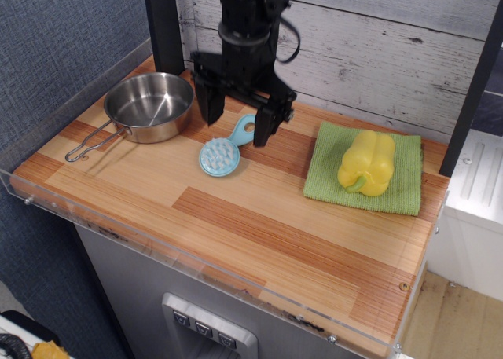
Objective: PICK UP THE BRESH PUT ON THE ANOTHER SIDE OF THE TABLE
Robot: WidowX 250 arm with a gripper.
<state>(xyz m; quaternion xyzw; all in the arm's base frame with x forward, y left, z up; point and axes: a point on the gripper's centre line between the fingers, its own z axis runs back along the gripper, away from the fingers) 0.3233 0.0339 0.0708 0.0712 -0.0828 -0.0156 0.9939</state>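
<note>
The bresh (222, 152), a small light-blue scrubber with pale nubs, lies flat on the striped wooden table (259, 225) near the back middle, its handle with the oval hole pointing up-right. My black gripper (238, 123) hangs just above the handle end. It is open, one finger (211, 106) left and one finger (265, 123) right of the handle, and it holds nothing.
A steel pan (148, 104) with a wire handle stands at the back left. A yellow pepper (366, 163) rests on a green cloth (363, 174) at the back right. A clear acrylic rim (196, 266) edges the table. A wooden plank wall is behind.
</note>
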